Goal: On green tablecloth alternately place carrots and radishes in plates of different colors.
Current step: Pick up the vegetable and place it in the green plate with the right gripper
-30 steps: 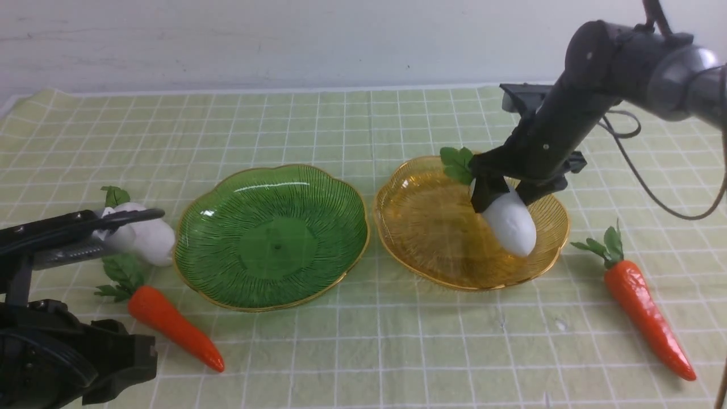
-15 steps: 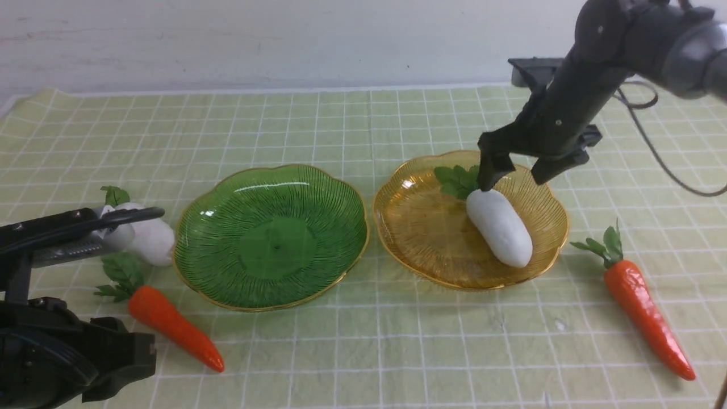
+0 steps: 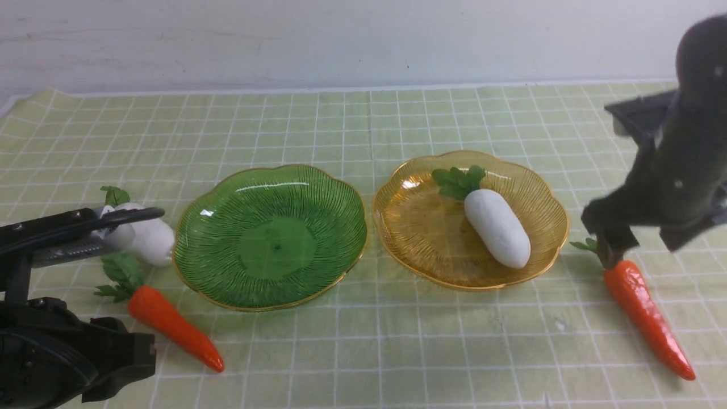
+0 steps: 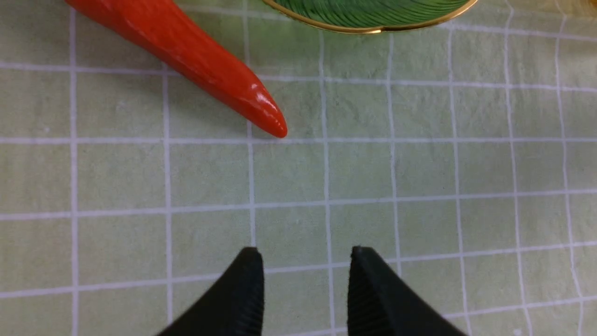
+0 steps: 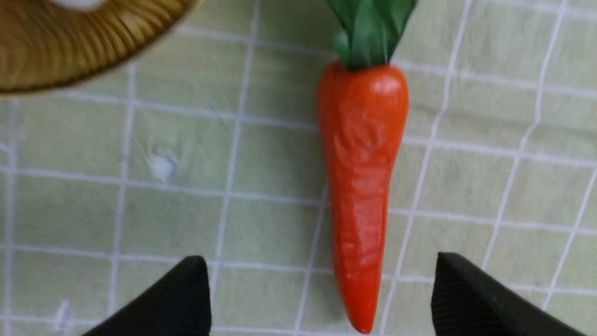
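On the green tablecloth [image 3: 363, 352] stand a dark green plate [image 3: 271, 238], holding nothing, and an amber plate [image 3: 423, 227]. One white radish [image 3: 497, 227] lies in the amber plate. A second radish [image 3: 147, 238] lies left of the green plate, partly behind my left arm. An orange carrot [image 3: 173, 326] lies in front of it, its tip [image 4: 261, 116] showing ahead of my left gripper [image 4: 303, 261], which is open over bare cloth. My right gripper [image 3: 642, 247] hovers open over the leafy end of the right carrot [image 3: 647, 312]; the carrot [image 5: 364, 186] lies between the spread fingers.
The green plate's gold rim [image 4: 373, 18] lies just beyond the left carrot's tip. The amber plate's edge [image 5: 70, 51] is close beside the right carrot. My left arm's black body [image 3: 57, 358] fills the front left corner. A pale wall runs behind the table.
My right gripper has let go of the radish in the amber plate, lifted, and swung right to above the right carrot. The radish has settled flat. The left arm has not moved.
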